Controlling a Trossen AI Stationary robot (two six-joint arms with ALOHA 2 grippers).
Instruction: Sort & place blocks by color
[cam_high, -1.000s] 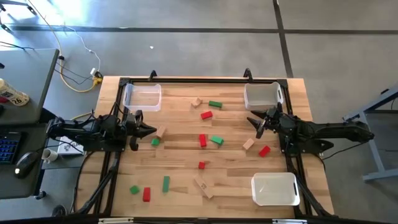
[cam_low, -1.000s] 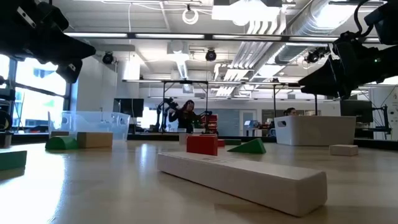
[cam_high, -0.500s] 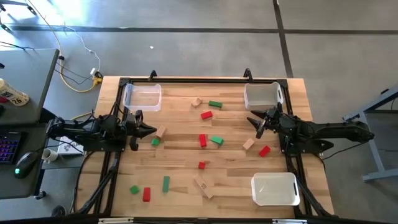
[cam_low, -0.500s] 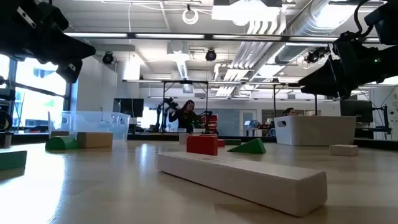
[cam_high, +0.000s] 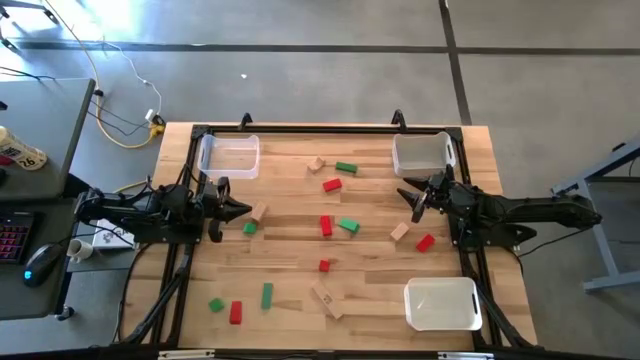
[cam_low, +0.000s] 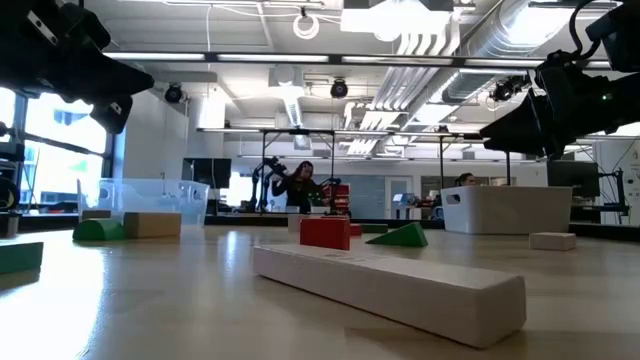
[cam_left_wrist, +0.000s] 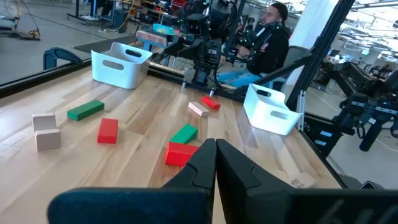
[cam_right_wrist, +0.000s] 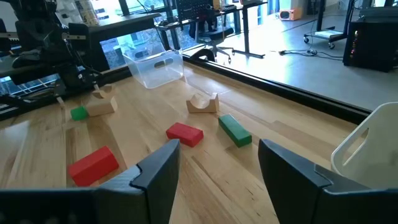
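A wooden table (cam_high: 300, 255) holds three bins (cam_high: 441, 303) at its corners. Left gripper (cam_high: 243, 209) hovers at the left, fingers shut and empty; right gripper (cam_high: 409, 197) at the right, fingers apart, empty. Red, green and tan blocks (cam_high: 326, 226) lie scattered between them.

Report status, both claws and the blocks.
Left claw shut, empty, at table's left edge. Right claw open, empty, beside the far-right bin. Blocks scattered, none binned. Nothing blocking.
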